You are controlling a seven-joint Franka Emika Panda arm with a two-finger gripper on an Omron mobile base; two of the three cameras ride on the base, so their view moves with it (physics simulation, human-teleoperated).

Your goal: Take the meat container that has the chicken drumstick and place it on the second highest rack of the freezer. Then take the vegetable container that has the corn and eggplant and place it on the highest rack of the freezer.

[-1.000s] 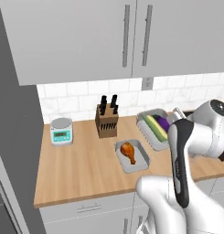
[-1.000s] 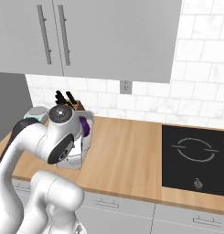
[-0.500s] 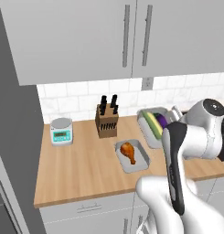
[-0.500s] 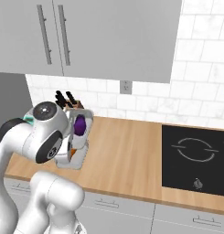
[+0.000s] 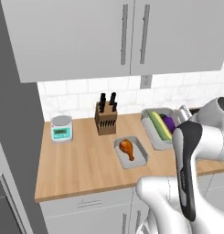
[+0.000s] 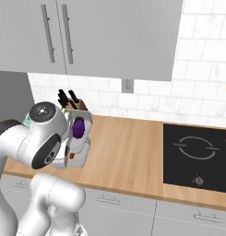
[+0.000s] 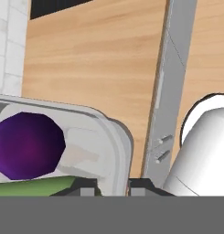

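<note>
Fingertips of the dark two-finger gripper [image 7: 112, 186] stand nearly closed, pinching the rim of the pale grey vegetable tray [image 7: 115, 151], one inside the wall and one outside. Just past them inside the tray lie the glossy dark purple eggplant [image 7: 27, 145] and the green-husked corn [image 7: 33, 187]. This tray [image 5: 152, 130] is tilted above the wooden counter [image 5: 81, 160]. Nearby rests the grey meat tray [image 5: 138, 160] with the orange-brown chicken drumstick [image 5: 127, 147].

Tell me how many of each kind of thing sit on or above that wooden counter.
Trays: 2, the meat tray and the vegetable tray
Foods: 3, the drumstick, corn, eggplant
Knife block: 1
Kitchen scale: 1
Total: 7
</note>
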